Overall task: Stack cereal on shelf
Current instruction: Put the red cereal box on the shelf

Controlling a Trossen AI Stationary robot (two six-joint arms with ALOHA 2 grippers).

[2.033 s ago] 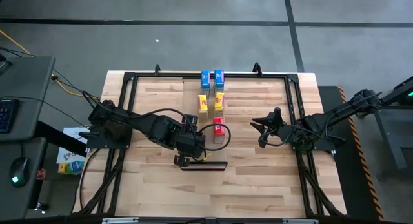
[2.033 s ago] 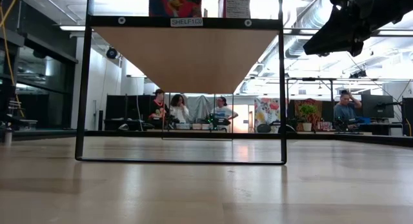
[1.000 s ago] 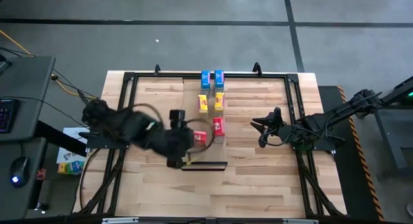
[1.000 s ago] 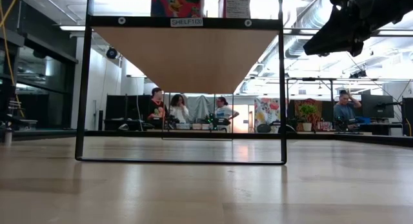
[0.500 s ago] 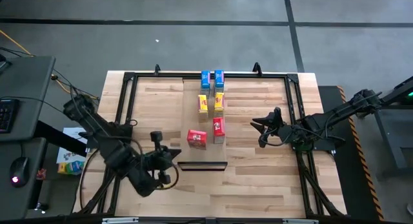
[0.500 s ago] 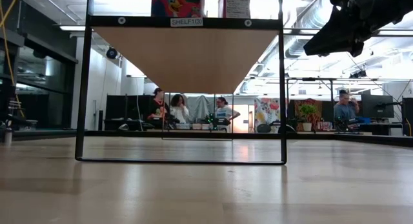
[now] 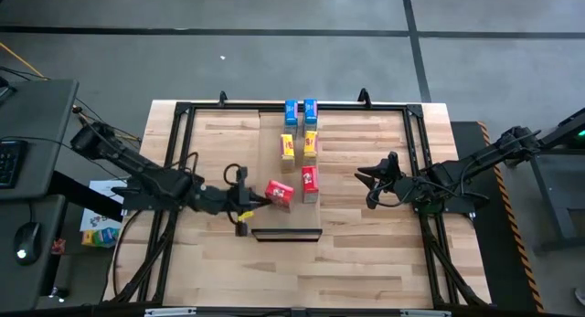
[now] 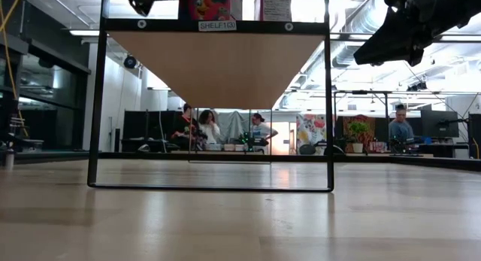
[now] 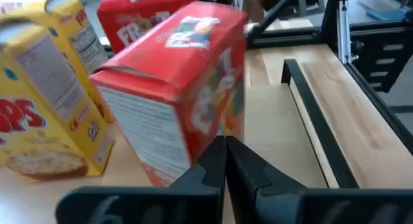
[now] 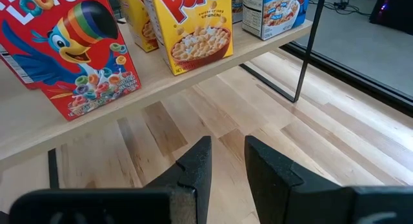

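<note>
- The left gripper (image 7: 243, 205) is well above the table, just beside the tilted red box (image 7: 280, 195). Its fingers (image 9: 213, 169) are pressed together and hold nothing.
- In the left wrist view this tilted red box (image 9: 187, 95) leans directly in front of the closed fingertips. I cannot tell if they touch it.
- Beyond the tilted red box from this gripper stands the second red box (image 7: 309, 181), upright on the shelf (image 7: 301, 153).
- The shelf is a narrow pale plank that runs away from the left gripper toward the far edge of the table (image 7: 366, 253).
- Farther along the shelf stand two yellow boxes (image 7: 299, 144) side by side, and after them two blue boxes (image 7: 301, 111) at the far end.
- The right gripper (image 7: 372, 184) waits on the other side of the shelf, well apart from the boxes. Its fingers (image 10: 193, 166) are a little apart, with a narrow gap, and empty.
- In the right wrist view, ahead of the right gripper, a red box (image 10: 71, 46), a yellow box (image 10: 193, 27) and a blue box (image 10: 277, 11) stand in a row on the shelf edge (image 10: 161, 82).
- A thin black frame (image 7: 289, 235) lies just beside the left gripper, toward the near edge of the table.
</note>
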